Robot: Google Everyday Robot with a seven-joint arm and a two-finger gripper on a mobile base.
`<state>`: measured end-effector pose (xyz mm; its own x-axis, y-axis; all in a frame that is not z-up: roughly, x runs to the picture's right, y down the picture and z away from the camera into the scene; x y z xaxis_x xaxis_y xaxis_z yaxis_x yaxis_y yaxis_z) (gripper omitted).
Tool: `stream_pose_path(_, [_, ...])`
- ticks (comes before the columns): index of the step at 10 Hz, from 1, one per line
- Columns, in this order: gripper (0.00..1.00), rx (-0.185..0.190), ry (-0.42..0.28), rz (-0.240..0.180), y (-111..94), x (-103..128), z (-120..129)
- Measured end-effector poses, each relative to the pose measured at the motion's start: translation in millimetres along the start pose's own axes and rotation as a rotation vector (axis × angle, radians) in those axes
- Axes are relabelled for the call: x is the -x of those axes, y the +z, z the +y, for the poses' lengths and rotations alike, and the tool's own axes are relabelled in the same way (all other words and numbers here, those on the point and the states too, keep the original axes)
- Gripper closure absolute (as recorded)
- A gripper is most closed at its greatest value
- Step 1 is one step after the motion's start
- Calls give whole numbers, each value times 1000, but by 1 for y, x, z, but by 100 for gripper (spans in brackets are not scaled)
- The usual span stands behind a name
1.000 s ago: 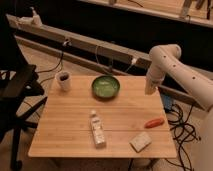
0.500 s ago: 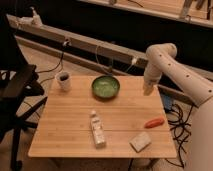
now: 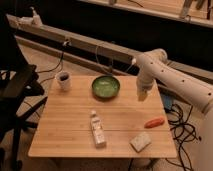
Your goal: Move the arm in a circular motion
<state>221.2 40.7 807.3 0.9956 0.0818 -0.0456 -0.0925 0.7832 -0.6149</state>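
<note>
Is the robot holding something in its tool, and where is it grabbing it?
Nothing seems to be held. The tool at the end of the arm hangs over the table's right side, beside the green bowl, with no object on it.

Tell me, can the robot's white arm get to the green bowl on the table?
Probably yes. The arm hangs its gripper over the table's right side, just beside the green bowl, with nothing standing between them.

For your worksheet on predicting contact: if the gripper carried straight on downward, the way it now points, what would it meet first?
Probably the bare table. The gripper, at the end of the arm, hangs over the table's right part, between the bowl and the carrot. Depth is uncertain.
</note>
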Motion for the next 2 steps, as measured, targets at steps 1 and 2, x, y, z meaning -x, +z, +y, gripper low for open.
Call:
stream_pose_path(1, [59, -1, -28, 9, -1, 3, -8])
stream_pose_path(2, [59, -6, -51, 19, -1, 7, -12])
